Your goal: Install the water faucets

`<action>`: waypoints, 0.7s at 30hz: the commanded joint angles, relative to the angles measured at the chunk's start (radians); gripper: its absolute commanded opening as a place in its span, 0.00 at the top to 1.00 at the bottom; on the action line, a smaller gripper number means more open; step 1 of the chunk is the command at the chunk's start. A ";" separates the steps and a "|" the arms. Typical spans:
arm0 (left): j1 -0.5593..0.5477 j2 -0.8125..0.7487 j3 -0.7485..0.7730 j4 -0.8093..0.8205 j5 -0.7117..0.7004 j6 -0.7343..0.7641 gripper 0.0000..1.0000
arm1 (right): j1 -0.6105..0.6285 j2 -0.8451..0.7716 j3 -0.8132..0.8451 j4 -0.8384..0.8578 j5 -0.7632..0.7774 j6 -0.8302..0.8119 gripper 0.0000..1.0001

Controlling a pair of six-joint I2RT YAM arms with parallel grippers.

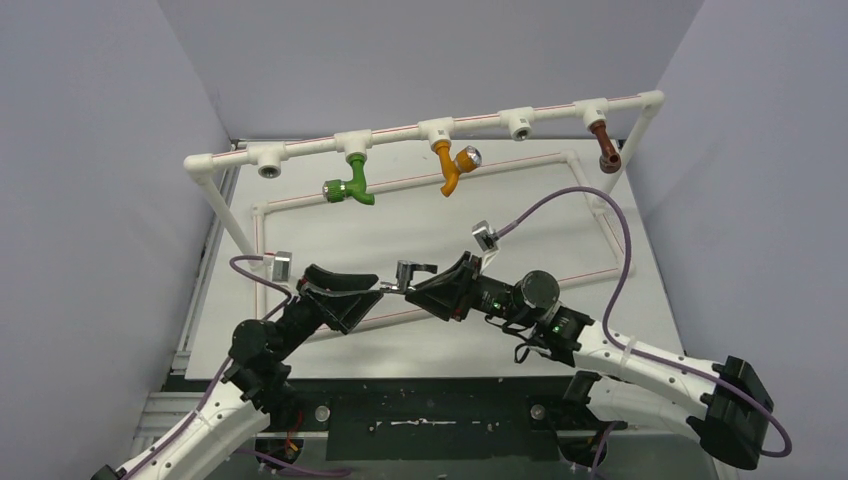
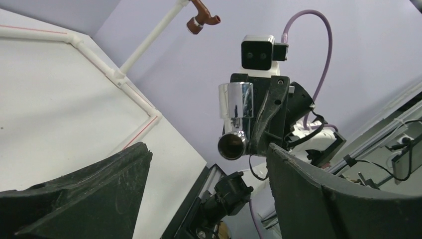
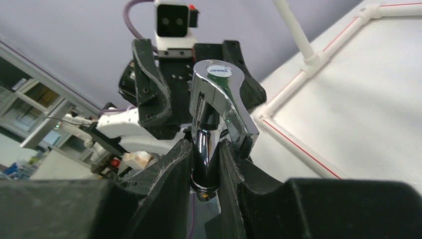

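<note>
- Above both tools in the top view, the pipe rail (image 1: 400,135) already carries the green faucet (image 1: 350,187), the orange faucet (image 1: 450,168) and the brown faucet (image 1: 605,150). The leftmost tee (image 1: 270,163) and the fourth tee (image 1: 520,124) show bare sockets.
- Lower down, over the tabletop (image 1: 420,215), the chrome faucet (image 1: 408,272) is pinched in the right tool (image 1: 425,285). The left tool (image 1: 372,297) sits just beside it, spread wide and empty.
- Ahead of the left tool (image 2: 209,149) in its wrist view, the chrome faucet (image 2: 238,112) stands beyond the fingertips without touching them, its round mouth facing the camera. The brown faucet (image 2: 201,17) hangs far above.
- Between the narrow jaws of the right tool (image 3: 206,149), the chrome faucet (image 3: 214,114) is clamped by its body, handle uppermost.
- By my reading, three taps are fitted and the chrome one is in hand but well short of either bare socket. Carrying it there and screwing it in remains to be done. No tap for the last socket is in view.
</note>
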 commanded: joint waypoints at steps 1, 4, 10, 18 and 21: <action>0.002 -0.029 0.140 -0.189 -0.006 0.143 0.15 | 0.003 -0.115 0.053 -0.192 0.100 -0.138 1.00; 0.002 -0.017 0.218 -0.309 0.001 0.233 0.13 | 0.002 -0.174 0.085 -0.369 0.176 -0.210 1.00; 0.002 0.064 0.406 -0.481 0.001 0.395 0.10 | 0.000 -0.239 0.177 -0.668 0.390 -0.357 1.00; 0.002 0.221 0.732 -0.708 0.006 0.607 0.10 | -0.002 -0.249 0.295 -0.871 0.620 -0.478 1.00; 0.002 0.299 0.871 -0.812 -0.068 0.708 0.10 | -0.004 -0.248 0.325 -0.903 0.683 -0.514 1.00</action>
